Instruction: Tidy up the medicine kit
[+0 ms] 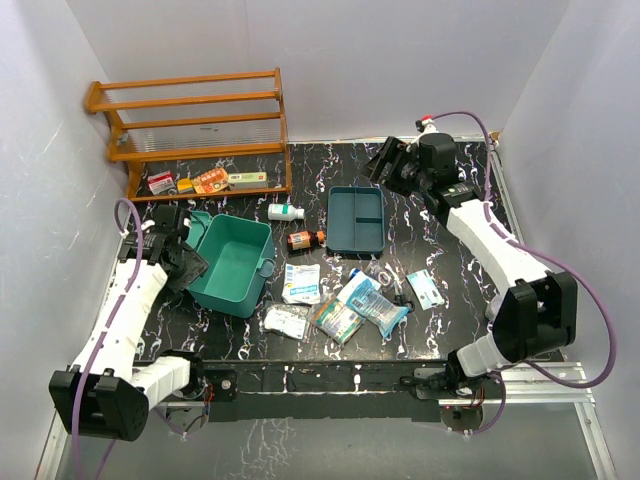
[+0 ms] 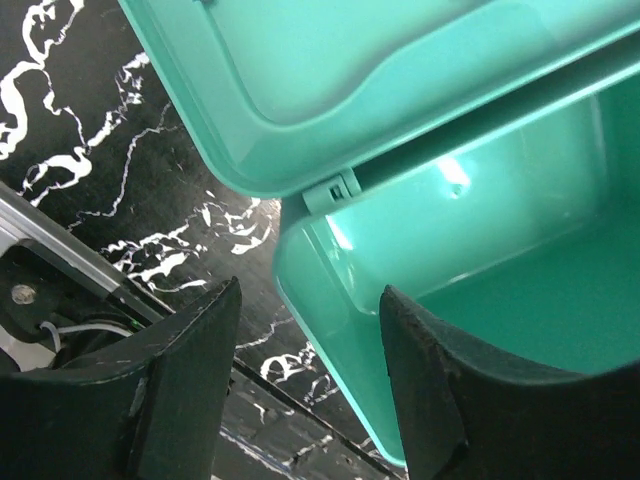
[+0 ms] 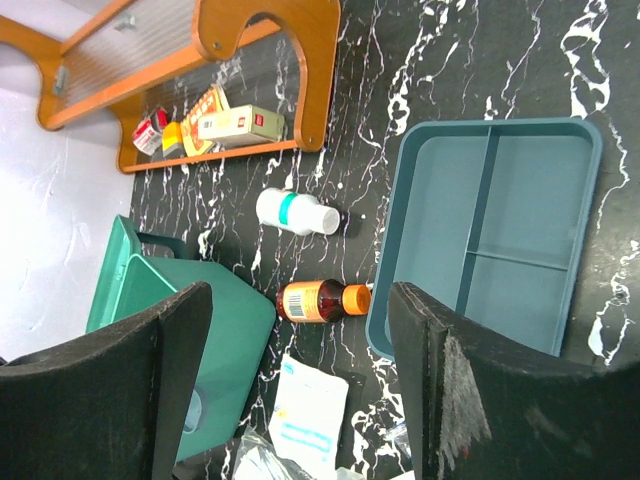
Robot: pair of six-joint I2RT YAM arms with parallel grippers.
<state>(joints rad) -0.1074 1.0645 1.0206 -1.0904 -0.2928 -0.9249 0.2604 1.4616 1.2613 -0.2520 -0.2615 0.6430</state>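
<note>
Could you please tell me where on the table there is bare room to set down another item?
Bare marble lies between the divided tray and the right arm, and at the far edge between the wooden rack and the right end effector. The medicine kit is also empty inside. Crowded: the bottles between kit and tray, and the packets toward the near edge.

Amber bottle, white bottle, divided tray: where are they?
Amber bottle [image 3: 312, 302], right wrist view, on its label.
White bottle [image 3: 290, 210], right wrist view, on its green band.
Divided tray [image 3: 440, 230], right wrist view, bare floor.
</note>
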